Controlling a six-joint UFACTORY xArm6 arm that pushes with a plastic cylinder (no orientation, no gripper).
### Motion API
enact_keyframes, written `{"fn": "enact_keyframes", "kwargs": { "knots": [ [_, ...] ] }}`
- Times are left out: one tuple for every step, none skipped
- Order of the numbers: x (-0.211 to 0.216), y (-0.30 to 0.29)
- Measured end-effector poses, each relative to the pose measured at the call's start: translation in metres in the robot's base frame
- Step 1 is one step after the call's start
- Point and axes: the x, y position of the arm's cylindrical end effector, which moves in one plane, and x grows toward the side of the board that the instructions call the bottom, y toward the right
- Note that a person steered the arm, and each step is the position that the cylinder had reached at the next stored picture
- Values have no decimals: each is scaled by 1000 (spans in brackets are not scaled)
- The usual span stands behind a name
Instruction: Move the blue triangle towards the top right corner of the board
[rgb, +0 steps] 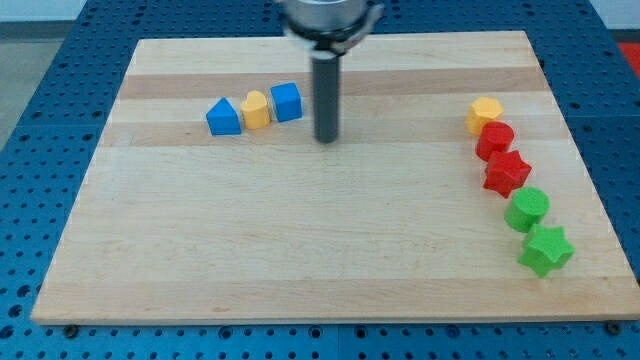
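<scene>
The blue triangle (223, 117) lies in the upper left part of the wooden board (300, 240). A yellow block (256, 110) touches its right side, and a blue cube (286, 102) sits just right of that; the three form a short row rising to the right. My tip (326, 139) rests on the board just right of the blue cube and a little lower, with a small gap between them. It is about a hundred pixels right of the blue triangle.
Along the right side a curved column runs downward: a yellow hexagon (484, 114), a red cylinder (494, 140), a red star (507, 172), a green cylinder (527, 209) and a green star (546, 250). A blue perforated table surrounds the board.
</scene>
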Motion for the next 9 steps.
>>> {"fn": "enact_keyframes", "kwargs": {
  "knots": [
    [13,-78],
    [13,-138],
    [8,-182],
    [-17,-193],
    [-39,-185],
    [-39,-155],
    [-33,-119],
    [-27,-85],
    [-26,-58]
  ]
}}
